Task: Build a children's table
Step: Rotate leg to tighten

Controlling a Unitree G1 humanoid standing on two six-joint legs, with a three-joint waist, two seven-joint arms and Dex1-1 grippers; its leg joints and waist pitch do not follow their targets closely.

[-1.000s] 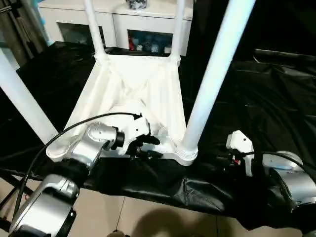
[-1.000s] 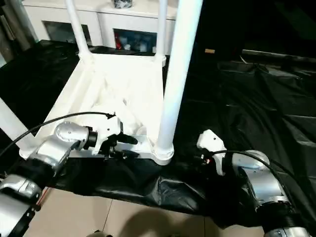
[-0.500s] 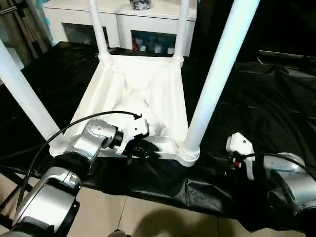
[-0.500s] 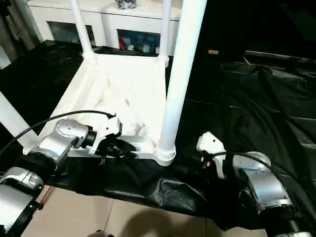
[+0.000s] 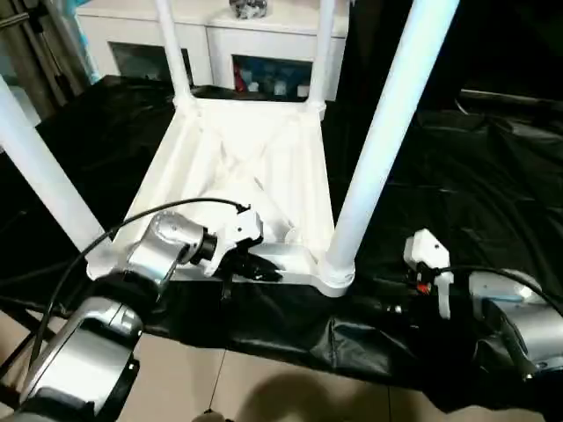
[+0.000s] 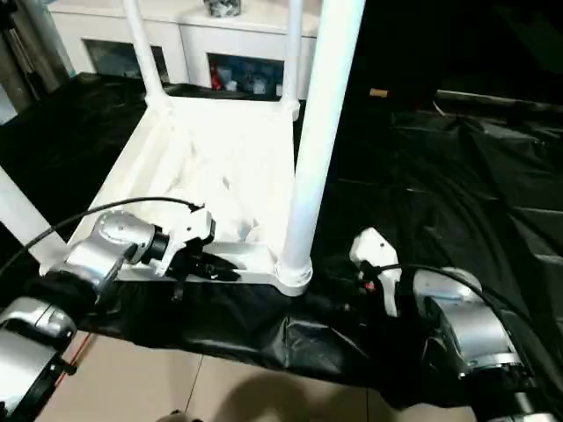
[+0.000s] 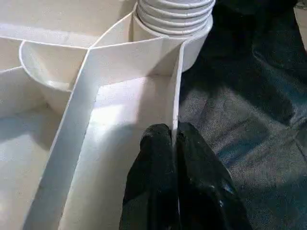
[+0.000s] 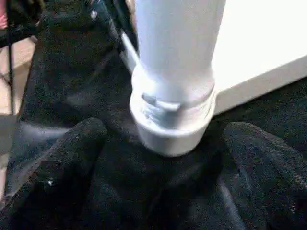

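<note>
The children's table [image 5: 255,167] lies upside down on the black sheet, with four white legs standing up from its corner sockets. The near right leg [image 5: 387,132] rises tall in front of me. My left gripper [image 5: 262,268] is at the near rim, left of that leg's socket. It is shut, its two black fingers [image 7: 156,143] pinching the thin rim wall [image 7: 176,86]. My right gripper [image 8: 168,143] sits low on the sheet just right of the near right socket [image 8: 172,120]. It is open, with its fingers spread wide on either side of the socket and apart from it.
A white cabinet [image 5: 237,26] with glass-fronted compartments stands behind the table. The black sheet [image 5: 466,176] covers the work surface and hangs over its near edge above the tiled floor [image 5: 246,387]. A black cable [image 5: 88,255] loops from my left forearm.
My left gripper's fingers have closed onto the table's near rim. My right gripper's fingers have spread wider by the near right socket. The table has stayed in place.
</note>
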